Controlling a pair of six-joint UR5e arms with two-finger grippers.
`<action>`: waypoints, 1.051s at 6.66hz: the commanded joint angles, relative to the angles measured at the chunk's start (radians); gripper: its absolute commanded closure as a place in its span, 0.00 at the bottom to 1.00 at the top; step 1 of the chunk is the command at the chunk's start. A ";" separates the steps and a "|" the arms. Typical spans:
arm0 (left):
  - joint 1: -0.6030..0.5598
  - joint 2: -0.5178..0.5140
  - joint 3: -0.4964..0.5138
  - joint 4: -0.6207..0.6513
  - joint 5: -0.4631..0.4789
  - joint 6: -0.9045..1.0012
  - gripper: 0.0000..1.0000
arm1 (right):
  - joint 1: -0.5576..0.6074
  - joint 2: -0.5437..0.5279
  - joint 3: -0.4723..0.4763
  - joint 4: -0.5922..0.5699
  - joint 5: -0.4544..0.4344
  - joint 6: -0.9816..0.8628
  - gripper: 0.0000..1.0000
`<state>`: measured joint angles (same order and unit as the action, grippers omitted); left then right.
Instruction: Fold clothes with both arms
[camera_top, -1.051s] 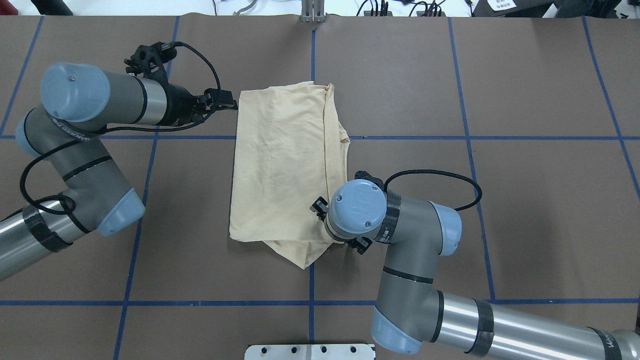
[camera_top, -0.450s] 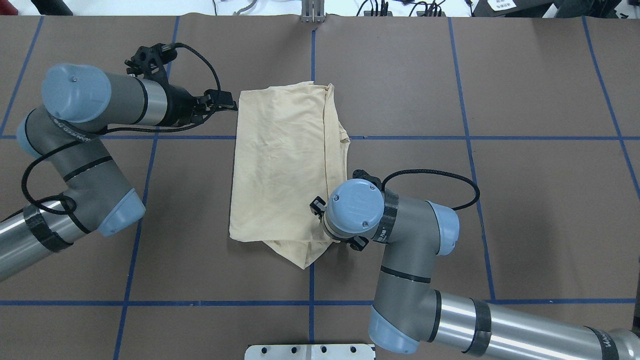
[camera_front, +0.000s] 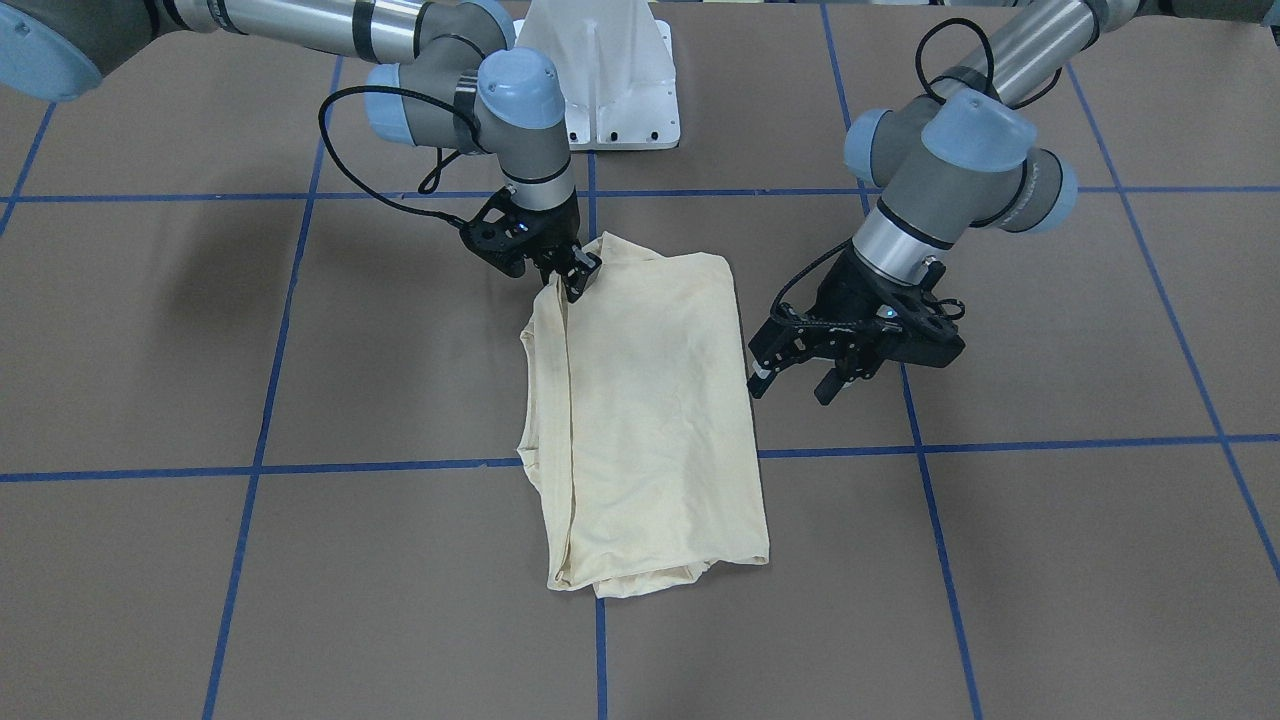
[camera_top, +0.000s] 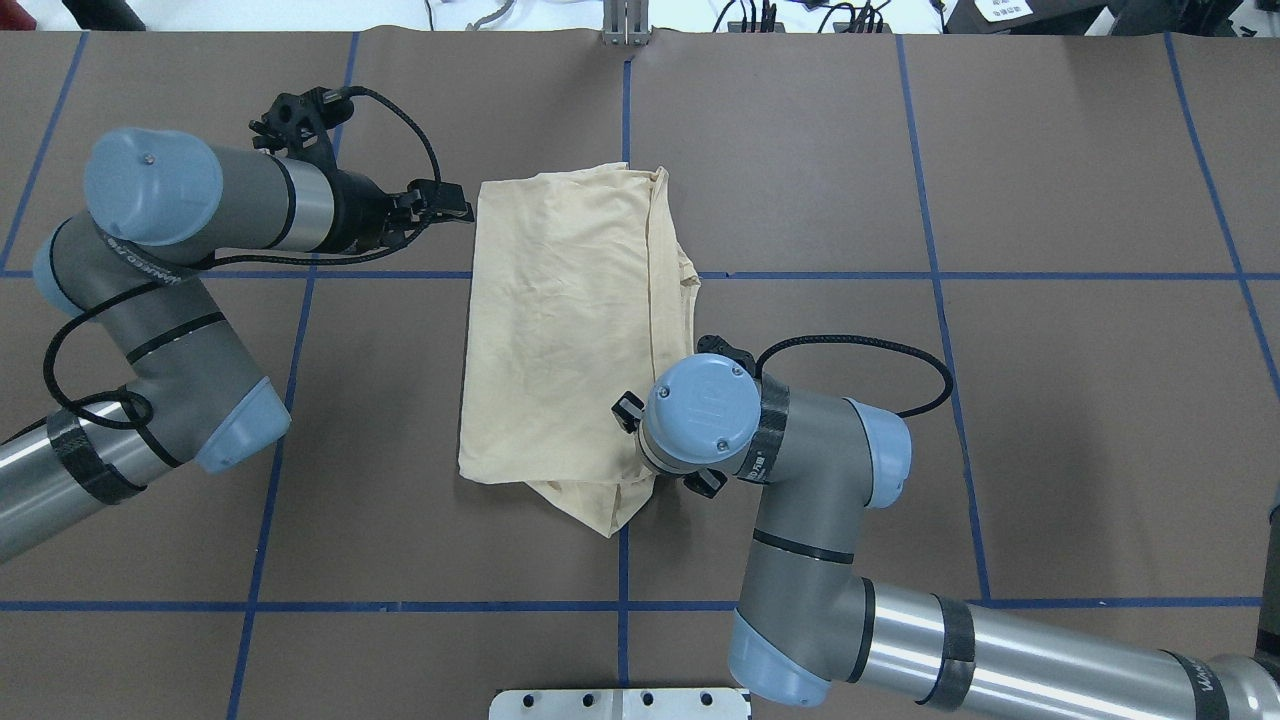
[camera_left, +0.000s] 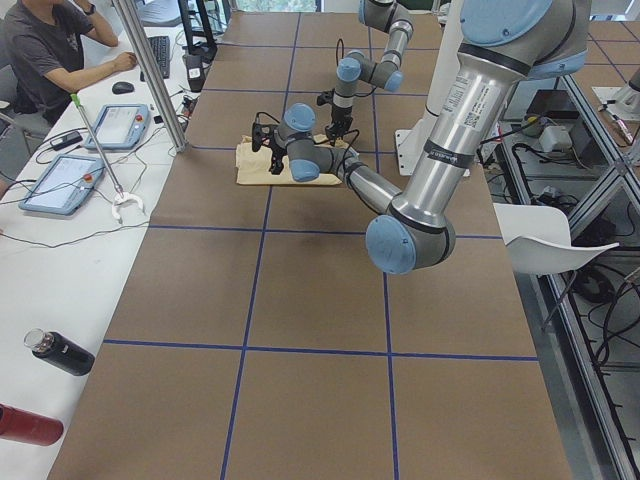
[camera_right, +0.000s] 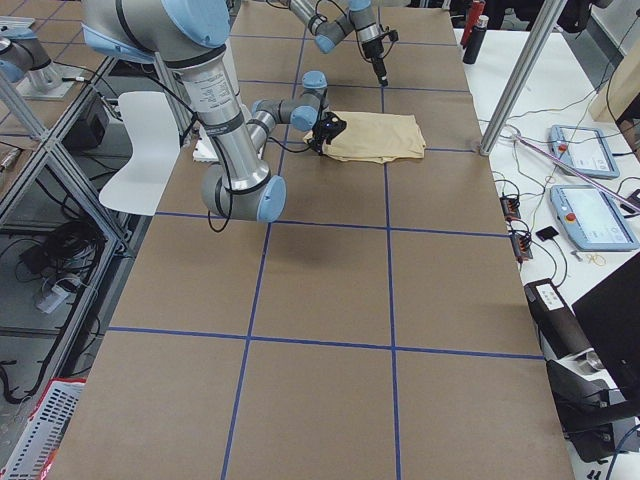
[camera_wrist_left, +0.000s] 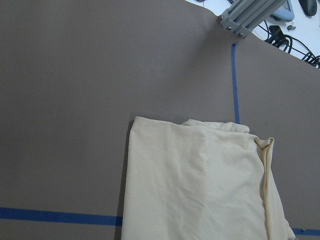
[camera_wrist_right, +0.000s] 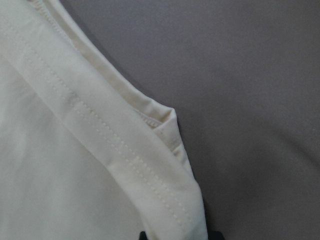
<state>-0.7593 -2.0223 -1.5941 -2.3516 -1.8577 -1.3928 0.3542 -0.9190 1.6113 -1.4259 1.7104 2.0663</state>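
T-shirt (camera_top: 560, 330): pale cream, folded into a long rectangle, lying at the middle of the brown table (camera_top: 1050, 430) across a blue tape line, print not showing. Right gripper (camera_front: 574, 281): pointing down, part open, closing on the shirt's hem at the near right corner, where the fabric bunches. Left gripper (camera_front: 795, 384): fingers spread, grasping nothing, just beside the shirt's left edge towards its far end.

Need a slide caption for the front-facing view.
Right gripper closing on the folded shirt at its corner; left gripper open alongside.
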 joint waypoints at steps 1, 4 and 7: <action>0.000 0.001 0.000 0.000 0.000 0.000 0.00 | 0.000 0.005 -0.013 0.004 -0.002 0.000 0.50; 0.000 -0.001 0.000 0.000 0.000 0.000 0.00 | 0.000 0.006 -0.014 0.005 -0.002 0.001 0.58; 0.002 -0.001 0.002 0.000 0.003 0.000 0.00 | 0.000 0.011 -0.014 0.008 0.000 0.002 1.00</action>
<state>-0.7580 -2.0233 -1.5928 -2.3516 -1.8558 -1.3928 0.3543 -0.9084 1.5972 -1.4193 1.7099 2.0694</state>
